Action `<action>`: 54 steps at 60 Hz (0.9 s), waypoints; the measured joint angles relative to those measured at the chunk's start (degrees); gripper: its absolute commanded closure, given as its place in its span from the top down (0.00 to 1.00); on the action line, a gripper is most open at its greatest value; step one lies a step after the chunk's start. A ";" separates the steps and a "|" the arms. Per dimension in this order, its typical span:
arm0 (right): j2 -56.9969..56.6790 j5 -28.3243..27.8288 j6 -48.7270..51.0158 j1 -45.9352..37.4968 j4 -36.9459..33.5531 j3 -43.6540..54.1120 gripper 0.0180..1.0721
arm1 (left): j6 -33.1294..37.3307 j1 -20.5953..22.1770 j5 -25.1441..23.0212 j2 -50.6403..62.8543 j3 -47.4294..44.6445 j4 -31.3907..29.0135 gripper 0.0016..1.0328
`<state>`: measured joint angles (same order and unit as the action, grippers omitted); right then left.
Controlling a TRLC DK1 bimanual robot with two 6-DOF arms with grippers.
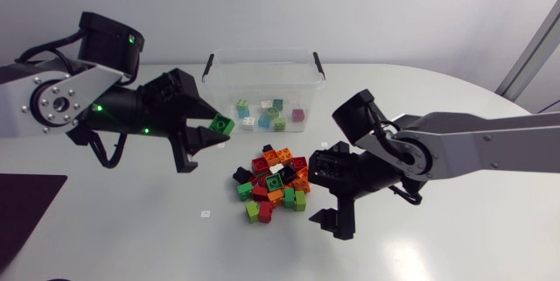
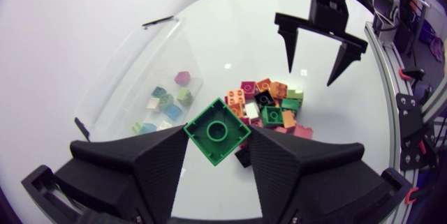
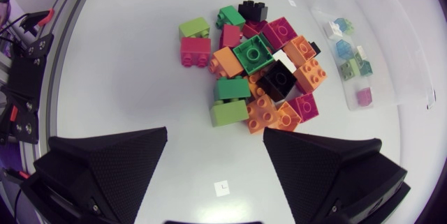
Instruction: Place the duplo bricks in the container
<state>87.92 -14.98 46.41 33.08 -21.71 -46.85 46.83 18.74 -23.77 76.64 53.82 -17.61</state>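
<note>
Though off the pile (image 2: pixel 269 109) — green brick (image 2: pixel 217 130) in left gripper (image 2: pixel 218 135)

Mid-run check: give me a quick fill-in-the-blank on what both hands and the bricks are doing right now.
The left hand is shut on a ___ brick.
The right hand, near the pile, is ___ and holds nothing.
The container holds a few bricks; most lie piled on the ___.
Missing words: green; open; table.
</note>
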 measured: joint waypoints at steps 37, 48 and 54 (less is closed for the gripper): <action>10.01 -0.02 4.68 2.14 -1.84 -5.95 0.84 | -8.98 -4.00 0.22 12.07 14.73 6.49 0.36; 10.97 -0.02 5.11 2.69 -2.75 -6.10 0.76 | -10.67 -4.24 1.55 14.45 17.79 7.67 0.36; 11.15 -0.02 5.09 3.61 -2.95 -6.10 0.72 | -11.13 -4.46 1.75 15.37 18.86 7.78 0.36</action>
<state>99.07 -15.00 51.51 36.69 -24.67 -52.95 35.70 14.28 -22.02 92.01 72.69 -9.82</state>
